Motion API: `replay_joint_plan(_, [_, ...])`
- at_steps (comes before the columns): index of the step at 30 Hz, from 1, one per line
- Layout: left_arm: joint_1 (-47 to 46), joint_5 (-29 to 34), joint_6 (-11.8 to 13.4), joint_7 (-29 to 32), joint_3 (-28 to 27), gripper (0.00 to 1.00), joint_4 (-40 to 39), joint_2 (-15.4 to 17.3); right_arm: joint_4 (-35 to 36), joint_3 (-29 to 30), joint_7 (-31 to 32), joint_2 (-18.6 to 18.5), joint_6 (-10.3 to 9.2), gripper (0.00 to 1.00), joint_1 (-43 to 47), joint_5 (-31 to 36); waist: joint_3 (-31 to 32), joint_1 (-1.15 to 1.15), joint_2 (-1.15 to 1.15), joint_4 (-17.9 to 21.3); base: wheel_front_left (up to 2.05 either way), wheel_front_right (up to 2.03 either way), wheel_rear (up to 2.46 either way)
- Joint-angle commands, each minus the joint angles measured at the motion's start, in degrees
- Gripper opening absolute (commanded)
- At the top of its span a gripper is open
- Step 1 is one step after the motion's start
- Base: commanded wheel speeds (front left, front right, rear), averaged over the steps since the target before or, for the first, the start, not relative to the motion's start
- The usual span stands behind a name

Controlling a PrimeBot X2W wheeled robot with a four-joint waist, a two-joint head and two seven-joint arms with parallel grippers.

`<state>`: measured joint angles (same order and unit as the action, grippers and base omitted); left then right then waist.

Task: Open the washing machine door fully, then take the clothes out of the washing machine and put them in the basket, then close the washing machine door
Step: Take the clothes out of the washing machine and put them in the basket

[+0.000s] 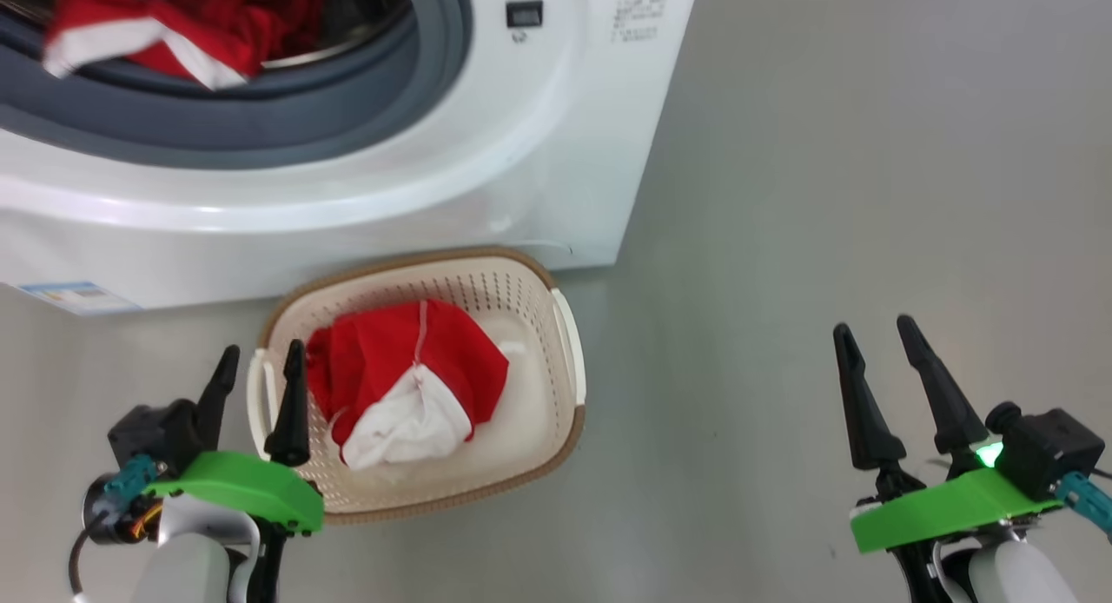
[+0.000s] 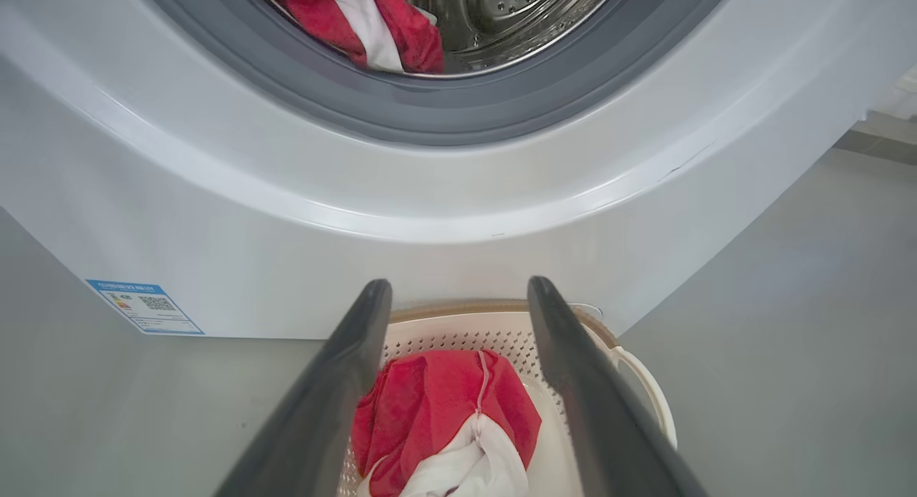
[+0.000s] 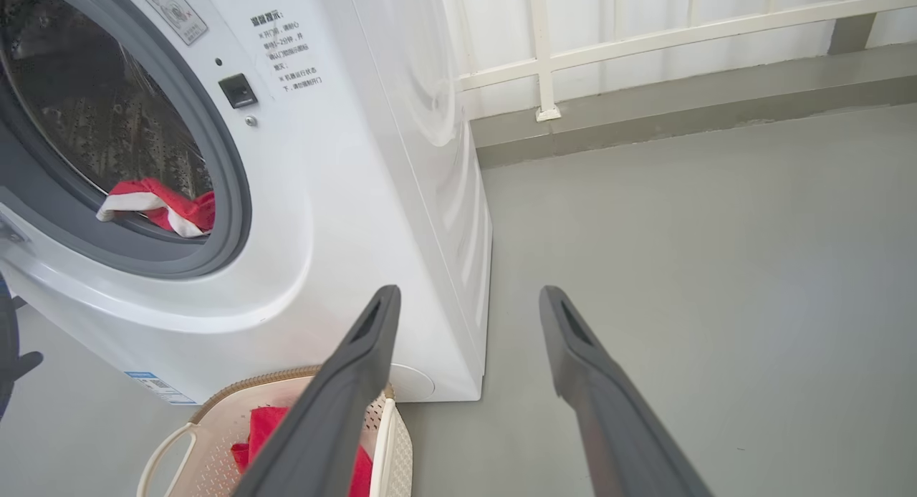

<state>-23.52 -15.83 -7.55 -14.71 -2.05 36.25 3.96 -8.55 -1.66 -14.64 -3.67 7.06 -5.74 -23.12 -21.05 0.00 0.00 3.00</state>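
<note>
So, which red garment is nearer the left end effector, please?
The garment in the basket, beside that end effector; the other is in the washing machine.

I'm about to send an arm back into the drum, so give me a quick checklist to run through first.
1. Left gripper free: ok, jaws open, nothing held, by the basket's left edge.
2. Right gripper free: ok, jaws open, over bare floor.
3. Drum emptied: not ok, red and white clothes lie at its mouth.
4. Basket has room: ok, one red and white garment inside, bare bottom beside it.
5. Door fully open: cannot tell; the washing machine's opening is unblocked.
</note>
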Motion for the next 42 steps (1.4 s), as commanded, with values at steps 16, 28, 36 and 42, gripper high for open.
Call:
replay_joint_plan(16, [10.59,2.04,0.07,-0.29,-2.77,1.00,-13.67,0.51,1.00,-1.00,-0.36,-1.70,0.43,1.00,5.37,0.00,10.53,0.00,0.00,-2.79,0.00,0.00,0.00])
replay_joint_plan(28, [19.10,3.38,0.07,-0.29,-4.62,1.00,-23.12,-0.25,1.67,-1.14,-0.36,-1.99,0.43,1.00,8.70,-0.49,14.12,0.00,0.00,-2.76,0.00,0.00,0.00])
replay_joint_plan(36, [24.11,3.42,0.07,-0.29,-6.44,1.00,-27.68,-0.82,2.10,-0.58,-0.36,-2.21,0.43,1.00,10.73,-0.70,15.08,0.00,0.00,-2.76,0.00,0.00,0.00])
replay_joint_plan(42, [24.35,3.83,0.07,-0.29,-6.47,1.00,-28.71,-0.99,2.26,-0.36,-0.36,-2.12,0.43,1.00,10.65,-0.60,14.50,0.00,0.00,-2.74,0.00,0.00,0.00])
